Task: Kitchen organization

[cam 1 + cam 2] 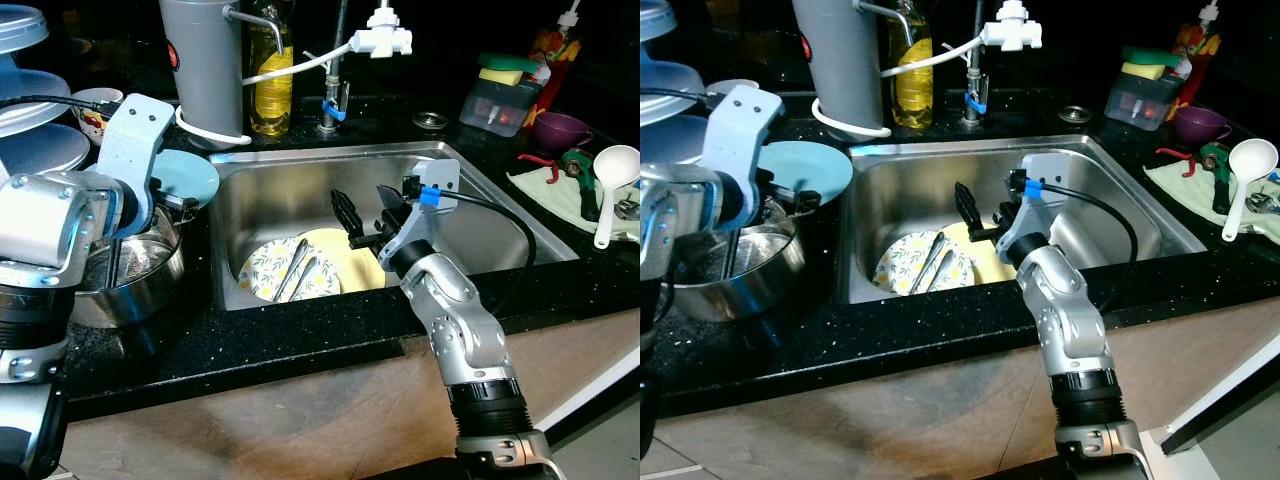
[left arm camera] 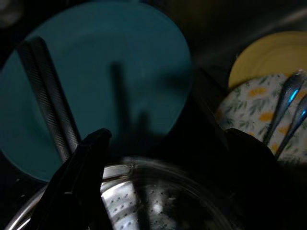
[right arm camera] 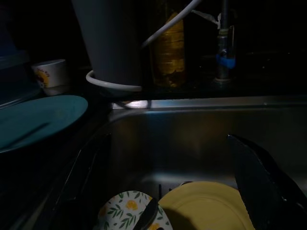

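In the steel sink (image 1: 270, 190) lie a floral plate (image 1: 262, 272) and a yellow plate (image 1: 358, 262), with two metal utensils (image 1: 297, 270) across the floral one. My right gripper (image 1: 368, 213) hovers open just above the yellow plate, holding nothing; both of its fingers (image 3: 259, 187) show in the right wrist view. On the counter left of the sink, a teal plate (image 1: 192, 175) rests by a steel pot (image 1: 140, 270). My left gripper (image 2: 170, 136) is open over the pot's rim, facing the teal plate (image 2: 96, 76).
A grey canister (image 1: 205, 65), oil bottle (image 1: 270, 80) and tap (image 1: 335, 100) stand behind the sink. Stacked plates (image 1: 30, 110) and a cup (image 1: 95, 110) are at far left. On the right counter are a sponge box (image 1: 500, 100), purple bowl (image 1: 560, 128) and white ladle (image 1: 610, 180).
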`<state>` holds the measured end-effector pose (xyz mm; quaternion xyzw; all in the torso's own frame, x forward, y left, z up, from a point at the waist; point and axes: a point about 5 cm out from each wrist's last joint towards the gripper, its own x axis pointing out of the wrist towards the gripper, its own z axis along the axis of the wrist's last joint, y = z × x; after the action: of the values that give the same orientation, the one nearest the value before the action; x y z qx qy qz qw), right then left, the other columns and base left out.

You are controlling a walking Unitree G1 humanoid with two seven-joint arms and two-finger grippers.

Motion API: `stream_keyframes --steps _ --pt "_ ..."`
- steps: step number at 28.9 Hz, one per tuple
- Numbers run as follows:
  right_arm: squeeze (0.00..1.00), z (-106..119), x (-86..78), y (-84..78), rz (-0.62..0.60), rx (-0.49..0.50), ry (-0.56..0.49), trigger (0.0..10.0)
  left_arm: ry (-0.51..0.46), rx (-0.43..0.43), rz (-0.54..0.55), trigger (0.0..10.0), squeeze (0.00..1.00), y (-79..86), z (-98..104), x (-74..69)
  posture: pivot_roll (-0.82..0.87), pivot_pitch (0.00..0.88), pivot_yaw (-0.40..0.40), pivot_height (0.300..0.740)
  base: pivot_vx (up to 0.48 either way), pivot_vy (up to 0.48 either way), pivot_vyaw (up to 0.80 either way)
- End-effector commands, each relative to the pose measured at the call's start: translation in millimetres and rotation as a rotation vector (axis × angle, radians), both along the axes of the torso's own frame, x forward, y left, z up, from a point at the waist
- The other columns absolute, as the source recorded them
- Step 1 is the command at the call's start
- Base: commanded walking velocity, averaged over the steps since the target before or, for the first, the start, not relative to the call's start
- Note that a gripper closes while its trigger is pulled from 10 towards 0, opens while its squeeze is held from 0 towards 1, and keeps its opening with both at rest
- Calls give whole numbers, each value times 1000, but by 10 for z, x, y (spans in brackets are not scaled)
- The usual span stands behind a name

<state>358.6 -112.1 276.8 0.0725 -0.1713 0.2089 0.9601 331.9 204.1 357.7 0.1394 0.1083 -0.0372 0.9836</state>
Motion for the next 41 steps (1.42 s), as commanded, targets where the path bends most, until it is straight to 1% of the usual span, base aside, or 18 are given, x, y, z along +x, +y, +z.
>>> stream_keyframes --steps 1,2,3,4,7,9,12,14,16,17,18,19,20,27,30,34,36,41 --pt "0 -3 0 -2 6 2 9 10000 -38 -26 6 10000 0 -16 108 -28 45 206 -63 740 0 0 0" --pt "0 -3 0 -2 6 2 9 10000 -46 -38 1 10000 0 -24 133 -35 45 206 -62 740 0 0 0" --pt "0 -2 1 -7 4 2 8 10000 -66 -86 -19 10000 1000 -58 195 -57 45 206 -62 740 0 0 0" --pt "0 -2 1 -7 4 2 8 10000 -66 -86 -19 10000 1000 -58 195 -57 45 206 -62 740 0 0 0" --pt "0 0 4 -8 3 5 8 10000 -130 -150 -30 10000 1000 -87 325 -94 47 205 -62 740 0 0 0" --pt "0 1 5 -8 3 5 7 10000 -145 -146 -19 10000 1000 -74 353 -98 47 205 -62 740 0 0 0" --pt "0 1 8 -4 5 6 7 10000 -181 -152 37 10000 1000 -4 424 -99 49 205 -62 740 0 0 0" --pt "0 -3 10 -2 6 7 9 10000 -212 -169 92 10000 1000 90 445 -68 51 205 -63 740 0 0 0" --pt "0 -3 10 -2 6 7 9 10000 -212 -169 92 10000 1000 90 445 -68 51 205 -63 740 0 0 0" --pt "0 -7 10 2 7 7 10 10000 -228 -188 125 10000 188 144 448 -45 52 203 -62 740 0 0 0" --pt "0 -11 9 5 8 7 11 10000 -229 -189 152 10000 0 195 423 -14 52 203 -62 740 0 0 0" --pt "0 -11 9 5 8 7 11 10000 -229 -189 152 10000 0 195 423 -14 52 203 -62 740 0 0 0" --pt "0 -15 7 9 10 6 11 10000 -220 -195 191 10000 0 261 371 35 48 201 -59 740 0 0 0" --pt "0 -12 -3 2 7 4 9 10000 -176 -176 255 10000 0 350 241 109 48 201 -59 740 0 0 0" --pt "0 -10 -5 1 7 4 8 10000 -135 -177 244 10000 0 347 149 141 48 201 -59 740 0 0 0" --pt "0 -10 -6 2 8 4 7 10000 -120 -188 244 10000 0 351 103 166 45 190 -53 740 0 0 0" --pt "0 -4 -7 10 10 6 4 10000 -85 -187 240 10000 0 363 10 212 45 190 -53 740 0 0 0" --pt "0 0 -8 15 11 8 2 10000 -74 -189 234 10000 0 371 -31 238 45 190 -53 740 0 0 0"
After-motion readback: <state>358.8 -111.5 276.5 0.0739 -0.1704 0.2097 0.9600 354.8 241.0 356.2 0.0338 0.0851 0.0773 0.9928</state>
